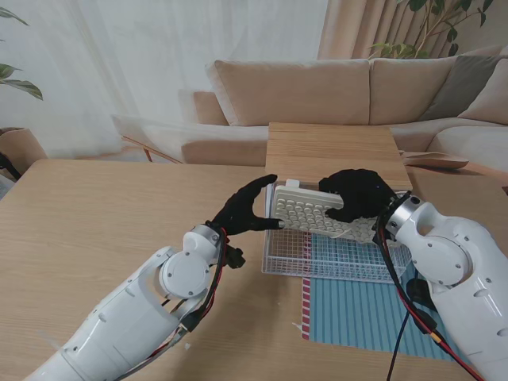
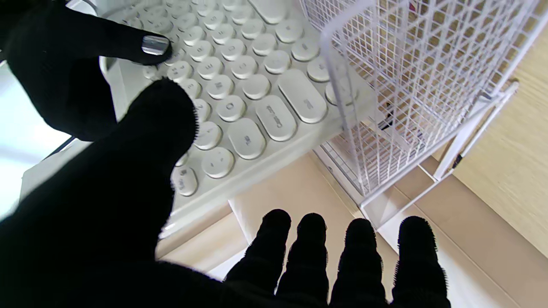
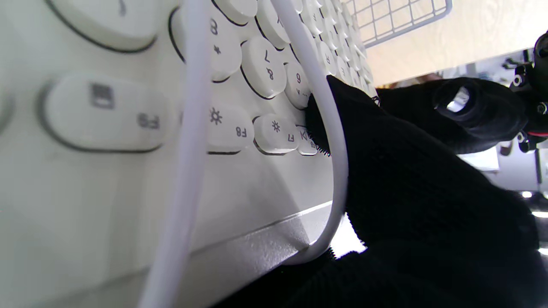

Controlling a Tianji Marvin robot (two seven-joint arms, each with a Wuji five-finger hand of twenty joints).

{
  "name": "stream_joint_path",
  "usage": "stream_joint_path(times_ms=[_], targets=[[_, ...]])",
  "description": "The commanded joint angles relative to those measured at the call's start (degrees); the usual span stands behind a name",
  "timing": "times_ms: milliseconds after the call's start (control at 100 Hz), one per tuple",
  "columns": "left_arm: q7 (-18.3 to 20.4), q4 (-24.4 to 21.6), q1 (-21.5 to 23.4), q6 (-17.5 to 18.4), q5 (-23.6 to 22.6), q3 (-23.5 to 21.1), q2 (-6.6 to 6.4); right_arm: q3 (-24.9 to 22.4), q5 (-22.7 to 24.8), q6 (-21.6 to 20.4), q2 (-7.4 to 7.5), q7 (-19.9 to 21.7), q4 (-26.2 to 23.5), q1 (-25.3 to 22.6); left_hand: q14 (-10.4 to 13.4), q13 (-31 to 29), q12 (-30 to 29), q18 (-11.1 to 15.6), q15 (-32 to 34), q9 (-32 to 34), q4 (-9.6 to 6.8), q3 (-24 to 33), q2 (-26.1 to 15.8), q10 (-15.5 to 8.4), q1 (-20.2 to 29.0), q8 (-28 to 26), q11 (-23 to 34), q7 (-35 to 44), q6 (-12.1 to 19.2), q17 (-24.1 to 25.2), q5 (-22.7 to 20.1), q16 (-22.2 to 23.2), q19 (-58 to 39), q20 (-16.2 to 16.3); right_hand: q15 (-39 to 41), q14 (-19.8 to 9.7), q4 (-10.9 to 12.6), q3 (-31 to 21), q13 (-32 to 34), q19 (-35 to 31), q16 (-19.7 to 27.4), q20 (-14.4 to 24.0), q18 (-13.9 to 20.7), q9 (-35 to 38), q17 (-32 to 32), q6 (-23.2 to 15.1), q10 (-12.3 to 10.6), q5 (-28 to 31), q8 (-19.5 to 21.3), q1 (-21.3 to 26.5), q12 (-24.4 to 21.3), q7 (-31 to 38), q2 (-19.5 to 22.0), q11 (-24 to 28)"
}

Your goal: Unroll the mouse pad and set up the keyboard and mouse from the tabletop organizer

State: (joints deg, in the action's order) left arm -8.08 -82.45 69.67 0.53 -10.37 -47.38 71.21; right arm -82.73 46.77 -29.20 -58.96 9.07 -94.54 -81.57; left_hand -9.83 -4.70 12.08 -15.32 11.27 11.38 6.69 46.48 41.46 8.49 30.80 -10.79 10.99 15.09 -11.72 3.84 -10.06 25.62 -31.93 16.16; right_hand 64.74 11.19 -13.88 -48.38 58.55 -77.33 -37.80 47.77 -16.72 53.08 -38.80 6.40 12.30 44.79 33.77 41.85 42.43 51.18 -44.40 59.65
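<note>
Currently on the keyboard step: keyboard (image 1: 311, 212) is tilted, half out of the wire basket (image 1: 333, 258), held at one end. Left hand (image 1: 244, 209) is open at its left end, thumb on the keys; right hand (image 1: 359, 193) clamps the right end, a white cable (image 3: 319, 102) under its fingers. Pad (image 1: 367, 305) looks unrolled. Next: lift clear of the rim, set down on the counter (image 1: 119, 222).

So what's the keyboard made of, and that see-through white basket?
The keyboard looks like smooth, matte cream plastic with round keycaps. The basket seems to be thin metal wire coated glossy white: you see a fine grid with the table showing through.
</note>
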Motion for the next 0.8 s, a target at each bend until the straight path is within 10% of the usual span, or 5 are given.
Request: stream_joint_path(times_ms=[0, 790], targets=[[1.01, -1.0, 0.56, 0.56, 0.75, -0.07, -0.05, 0.32, -0.52, -0.59, -0.58, 0.2, -0.78, 0.65, 0.98, 1.0, 1.46, 1.73, -0.31, -1.23, 1.62, 1.37, 2.84, 0.22, -1.38, -0.13, -0.37, 0.46, 1.34, -0.11, 0.89, 0.32, 0.58, -0.21, 2.94, -2.37, 2.35, -10.34, 1.62, 0.83, -1.02, 1.74, 1.53, -1.01, 0.96, -10.14, 0.53, 2.58, 3.28, 8.46, 0.46, 4.2, 4.82, 1.1], [1.0, -2.88, 2.51, 1.32, 5.49, -0.93, 0.32, 1.73, -3.71, -1.21, -1.06, -0.98, 0.78, 2.83, 0.53, -2.37, 8.85, 0.96, 13.2, 2.83, 1.01, 4.78, 2.65, -0.96, 3.83, -7.09, 18.05, 13.86, 4.72, 0.24, -5.03, 0.77, -6.86, 3.32, 2.39, -2.58, 1.81, -9.5, 0.92, 1.71, -1.25, 2.09, 1.9, -1.77, 1.55, -10.56, 0.07, 1.9, 4.02, 8.48, 0.7, 4.06, 6.09, 1.09]])
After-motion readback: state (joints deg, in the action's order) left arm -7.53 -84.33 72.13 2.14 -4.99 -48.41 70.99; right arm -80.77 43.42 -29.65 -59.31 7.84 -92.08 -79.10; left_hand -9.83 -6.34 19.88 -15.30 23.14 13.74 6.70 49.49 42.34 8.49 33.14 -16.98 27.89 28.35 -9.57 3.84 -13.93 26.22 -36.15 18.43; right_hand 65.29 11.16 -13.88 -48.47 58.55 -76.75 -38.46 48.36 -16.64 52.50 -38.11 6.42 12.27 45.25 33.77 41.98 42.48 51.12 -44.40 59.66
